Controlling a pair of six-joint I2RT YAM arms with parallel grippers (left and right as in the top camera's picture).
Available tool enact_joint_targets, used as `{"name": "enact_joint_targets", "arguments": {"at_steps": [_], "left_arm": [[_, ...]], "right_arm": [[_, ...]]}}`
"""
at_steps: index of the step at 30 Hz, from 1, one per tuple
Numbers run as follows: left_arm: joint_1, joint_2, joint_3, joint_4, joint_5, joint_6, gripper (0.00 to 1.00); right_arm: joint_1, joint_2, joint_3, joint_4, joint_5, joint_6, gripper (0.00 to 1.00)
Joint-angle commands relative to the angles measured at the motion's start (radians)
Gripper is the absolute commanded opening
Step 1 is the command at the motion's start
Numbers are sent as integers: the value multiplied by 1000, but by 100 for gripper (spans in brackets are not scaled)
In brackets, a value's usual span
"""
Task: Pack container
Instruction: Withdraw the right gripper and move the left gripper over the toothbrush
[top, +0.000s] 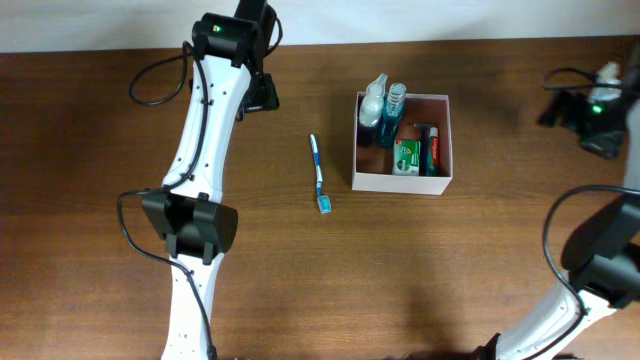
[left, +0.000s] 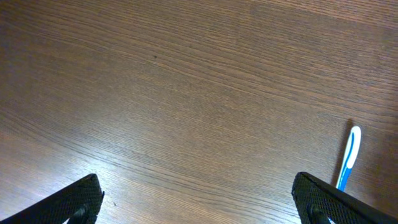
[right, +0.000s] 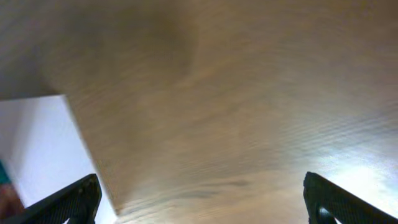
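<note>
Left hand (left: 196, 182) fingers wide apart over table (left: 186, 87); right hand (right: 202, 180) likewise.

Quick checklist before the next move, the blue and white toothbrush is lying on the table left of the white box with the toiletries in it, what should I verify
1. Blue and white toothbrush lies free on the brown wooden table, nothing touching it: ok.
2. Left gripper is open and empty: ok.
3. Left gripper is centred over the toothbrush: not ok; it sits at the right edge of the left wrist view.
4. White square container has free space: ok; bare floor shows in its far right part.
5. Right gripper is open, empty and off to the side of the container: ok.
</note>
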Motion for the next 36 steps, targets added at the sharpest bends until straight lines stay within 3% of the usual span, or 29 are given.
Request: {"name": "enact_joint_targets", "arguments": {"at_steps": [1,12,23,36], "left_arm": [[0,-2,-5,30,34,12,99],[-4,0,-58,64,465,6,99],[-63,0,-303,158,442,6,99],[-144,7,-447,311,388,5,99]], "right_arm": [[-34,-1,12,-2,3,-3,99],[-98,-1,12,1,3,-3,99],[-98,-1,12,1,3,-3,99],[-98,-1,12,1,3,-3,99]]}}
